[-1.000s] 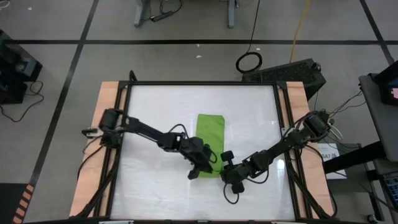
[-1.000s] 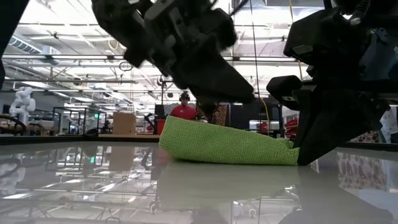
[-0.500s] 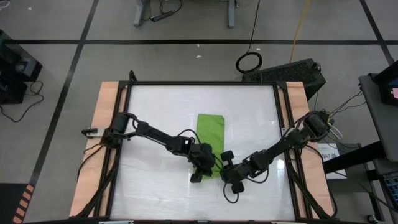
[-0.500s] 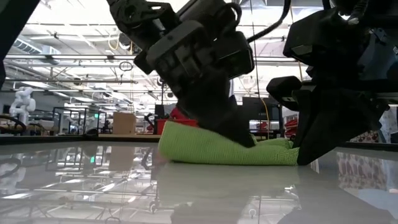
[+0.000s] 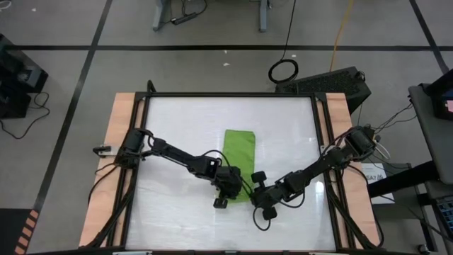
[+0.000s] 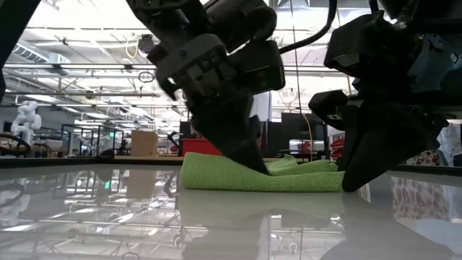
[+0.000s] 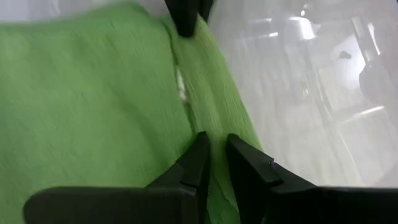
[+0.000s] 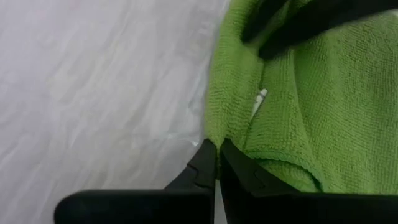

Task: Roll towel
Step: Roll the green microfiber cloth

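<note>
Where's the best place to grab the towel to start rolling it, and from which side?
Probably the short near end of the towel, one corner per gripper, coming from the table's front. It lies folded into a long strip running away from that edge, so a roll starts there. The right gripper already pinches that end; the left gripper hasn't closed on it yet.

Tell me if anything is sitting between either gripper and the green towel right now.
Nothing visible does. The left gripper and the right gripper are both at the near end of the towel, fingers nearly closed on its edge. The table around it shows nothing else.
</note>
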`<state>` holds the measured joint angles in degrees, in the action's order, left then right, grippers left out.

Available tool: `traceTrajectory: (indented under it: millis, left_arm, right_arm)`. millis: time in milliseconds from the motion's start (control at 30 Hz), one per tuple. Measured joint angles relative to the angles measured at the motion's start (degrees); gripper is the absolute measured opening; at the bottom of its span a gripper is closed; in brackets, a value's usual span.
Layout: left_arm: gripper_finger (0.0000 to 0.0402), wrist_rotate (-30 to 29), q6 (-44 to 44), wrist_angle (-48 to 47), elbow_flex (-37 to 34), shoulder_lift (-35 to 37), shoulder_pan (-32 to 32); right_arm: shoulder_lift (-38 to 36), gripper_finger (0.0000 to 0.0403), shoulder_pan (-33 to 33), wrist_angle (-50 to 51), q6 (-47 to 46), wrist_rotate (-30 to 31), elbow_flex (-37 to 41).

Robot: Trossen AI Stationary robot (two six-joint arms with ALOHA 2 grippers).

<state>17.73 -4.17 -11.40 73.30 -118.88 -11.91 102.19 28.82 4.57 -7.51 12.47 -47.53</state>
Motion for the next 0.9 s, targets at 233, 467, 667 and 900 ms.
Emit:
traceTrajectory:
  millis: [233, 467, 667, 900]
  left_arm:
    - [0.0063, -3.8, 0.3, -6.7, -0.3, 4.6, -0.4]
    - [0.0063, -9.3, 0.8, -13.9, -0.3, 8.3, -2.4]
    - [0.0063, -16.5, 5.1, -13.1, -0.3, 8.4, -8.2]
    - [0.0063, -41.6, 9.7, -11.9, -0.2, 9.3, -15.8]
  right_arm:
    - [0.0, 0.0002, 0.0, 0.7, -1.5, -0.6, 0.0]
    - [0.0, 0.0002, 0.0, 0.9, -2.3, -0.7, 0.0]
    - [0.0, 0.0002, 0.0, 0.8, -2.3, -0.7, 0.1]
    - [0.0, 0.0002, 0.0, 0.6, -2.3, -0.8, 0.1]
